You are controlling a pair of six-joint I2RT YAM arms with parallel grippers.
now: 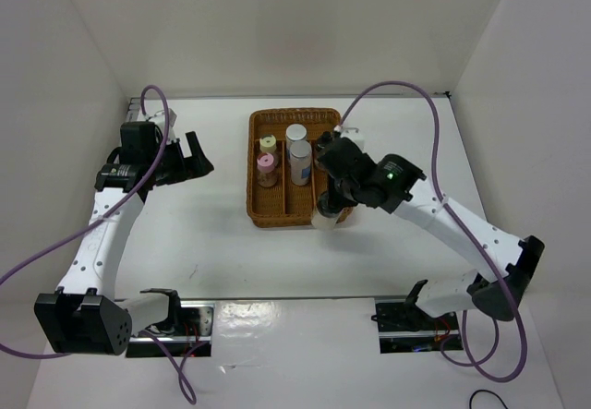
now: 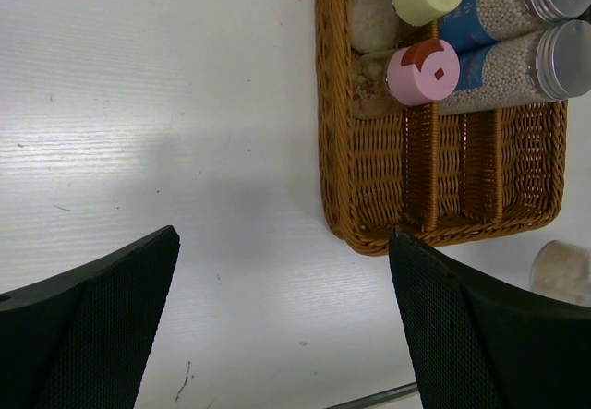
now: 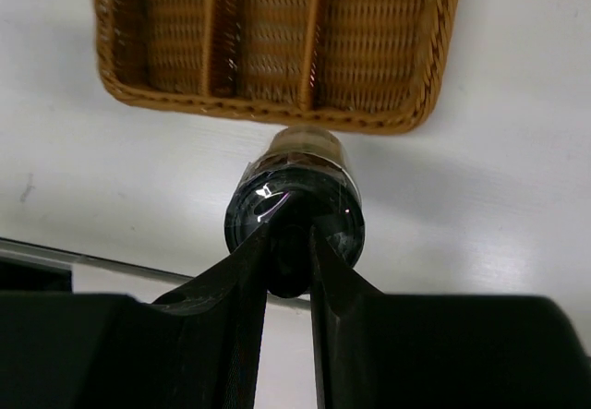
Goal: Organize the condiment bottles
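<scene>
My right gripper point(image 3: 288, 243) pinches the black-capped jar point(image 3: 294, 201) by its lid, just outside the wicker tray point(image 3: 268, 112), seemingly to lift it into the right compartment. My left gripper point(image 2: 282, 326) hangs wide open.

My left arm point(image 1: 100, 235) and right arm point(image 1: 462, 231) wear white shells between black joints, purple cables point(image 1: 397, 83) loop off both, my fingers point(image 2: 92, 335) are matte black, and a green light point(image 1: 391, 174) dots the right.
</scene>
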